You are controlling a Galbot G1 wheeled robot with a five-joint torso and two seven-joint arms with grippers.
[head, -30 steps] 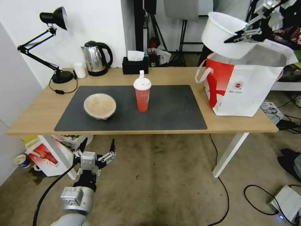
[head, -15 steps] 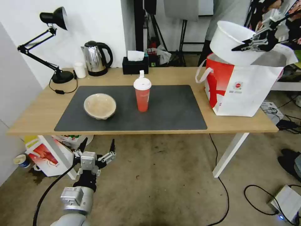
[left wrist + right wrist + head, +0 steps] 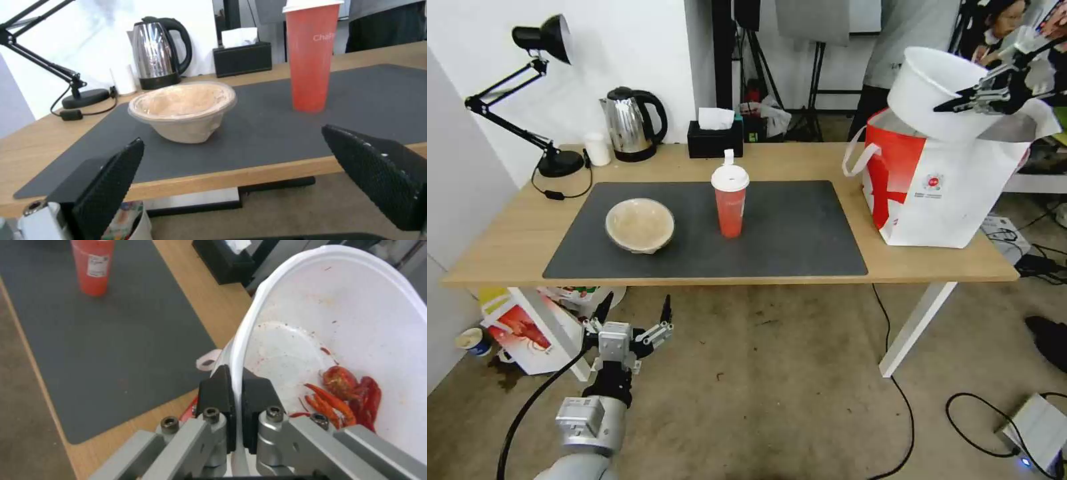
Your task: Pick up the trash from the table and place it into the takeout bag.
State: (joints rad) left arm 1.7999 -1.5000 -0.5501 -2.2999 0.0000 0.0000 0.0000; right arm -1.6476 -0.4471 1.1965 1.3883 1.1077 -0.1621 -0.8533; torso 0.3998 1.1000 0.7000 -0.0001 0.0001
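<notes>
My right gripper (image 3: pixel 960 103) (image 3: pixel 236 400) is shut on the rim of the large white plastic bowl (image 3: pixel 937 90) (image 3: pixel 338 326), which holds red crayfish scraps (image 3: pixel 347 396). The bowl hangs tilted over the open top of the takeout bag (image 3: pixel 947 180) at the table's right end. On the dark mat (image 3: pixel 780 233) stand the red cup with white lid (image 3: pixel 730 200) (image 3: pixel 310 56) (image 3: pixel 93 266) and the shallow beige bowl (image 3: pixel 640 225) (image 3: pixel 184 108). My left gripper (image 3: pixel 630 319) (image 3: pixel 249 173) hangs open before the table's front edge, a little above table height, in front of the beige bowl.
A steel kettle (image 3: pixel 630 123), a black tissue box (image 3: pixel 715 137), a small white cup (image 3: pixel 597 148) and a black desk lamp (image 3: pixel 540 93) line the table's back. A smaller red-and-white bag (image 3: pixel 527 327) sits on the floor under the left end. Cables lie on the floor at right.
My right gripper has carried the white bowl to the right and slightly down, closer over the bag's opening. The left arm has not moved.
</notes>
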